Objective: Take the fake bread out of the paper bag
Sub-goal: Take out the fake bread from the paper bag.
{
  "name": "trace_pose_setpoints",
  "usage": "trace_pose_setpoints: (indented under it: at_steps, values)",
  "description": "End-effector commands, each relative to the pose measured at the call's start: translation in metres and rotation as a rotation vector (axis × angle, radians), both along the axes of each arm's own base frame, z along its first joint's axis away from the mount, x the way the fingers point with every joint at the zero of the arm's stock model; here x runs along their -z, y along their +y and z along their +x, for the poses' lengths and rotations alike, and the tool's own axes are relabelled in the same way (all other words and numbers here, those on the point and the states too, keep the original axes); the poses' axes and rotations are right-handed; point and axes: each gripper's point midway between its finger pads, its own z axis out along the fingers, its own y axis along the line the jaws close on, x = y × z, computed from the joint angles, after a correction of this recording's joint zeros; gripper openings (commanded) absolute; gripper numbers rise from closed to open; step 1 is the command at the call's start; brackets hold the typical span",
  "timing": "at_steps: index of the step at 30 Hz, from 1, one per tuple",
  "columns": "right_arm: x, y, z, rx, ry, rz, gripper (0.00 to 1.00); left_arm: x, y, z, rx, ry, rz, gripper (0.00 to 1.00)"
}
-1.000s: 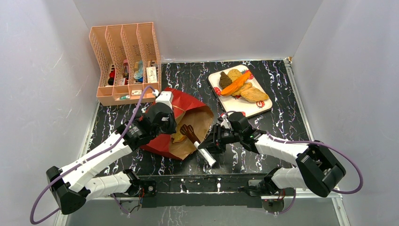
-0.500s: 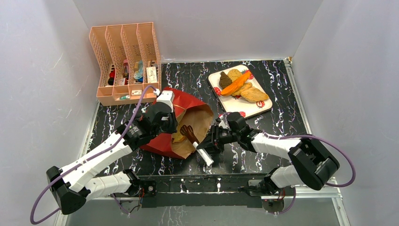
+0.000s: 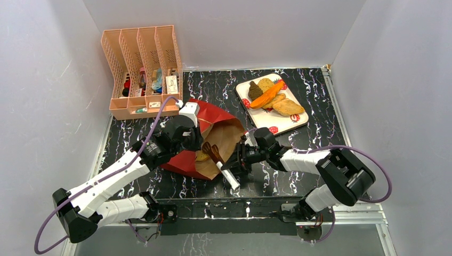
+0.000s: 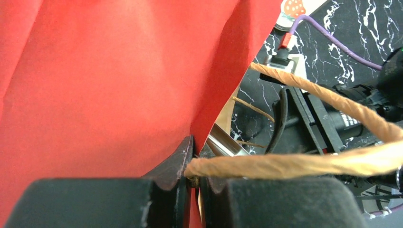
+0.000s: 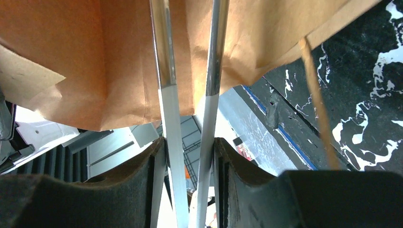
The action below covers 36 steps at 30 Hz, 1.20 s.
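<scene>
Currently the glossy red paper bag (image 3: 213,117) with its brown kraft lining lies on its side on the black, white-veined worktop (image 3: 213,88), its mouth facing the right arm. The left end effector (image 4: 195,164) is pressed together, pinching the bag's red edge along with a tan twisted-cord handle (image 4: 294,164). The right end effector (image 5: 188,152) is clamped on a pair of silver metal tongs with white grips (image 5: 167,71), their two arms squeezed between its fingers. The tongs reach into the bag's mouth. Just inside that mouth sits a golden-yellow toy bread piece (image 3: 201,157); whether the tong tips grip it cannot be told. Well apart, toward the far right, a white strawberry-printed rectangular plate (image 3: 266,118) carries more fake bread (image 3: 269,95) in brown, tan and orange. A peach slotted plastic organiser (image 3: 141,53) stands at the far left corner.
</scene>
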Motion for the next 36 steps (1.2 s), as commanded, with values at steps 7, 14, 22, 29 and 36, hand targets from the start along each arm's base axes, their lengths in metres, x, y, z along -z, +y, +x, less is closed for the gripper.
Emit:
trace_pose_setpoints:
  at_steps: [7, 14, 22, 29, 36]
  values:
    - [-0.015, 0.009, -0.005, -0.081, -0.047, 0.096, 0.38, -0.013, -0.009, -0.001, 0.036, -0.027, -0.061, 0.07]
    - [-0.01, 0.012, -0.006, -0.092, -0.037, 0.092, 0.29, -0.01, -0.007, 0.0, 0.024, -0.029, -0.056, 0.06]
    - [-0.016, 0.015, -0.002, -0.083, -0.046, 0.105, 0.0, -0.007, 0.001, 0.003, -0.011, -0.03, -0.018, 0.06]
    - [-0.025, 0.014, -0.001, -0.056, -0.048, 0.117, 0.0, -0.002, 0.026, 0.005, -0.121, -0.033, 0.048, 0.07]
    - [-0.043, 0.013, 0.0, -0.019, -0.046, 0.162, 0.0, 0.002, 0.044, 0.004, -0.195, -0.02, 0.103, 0.08]
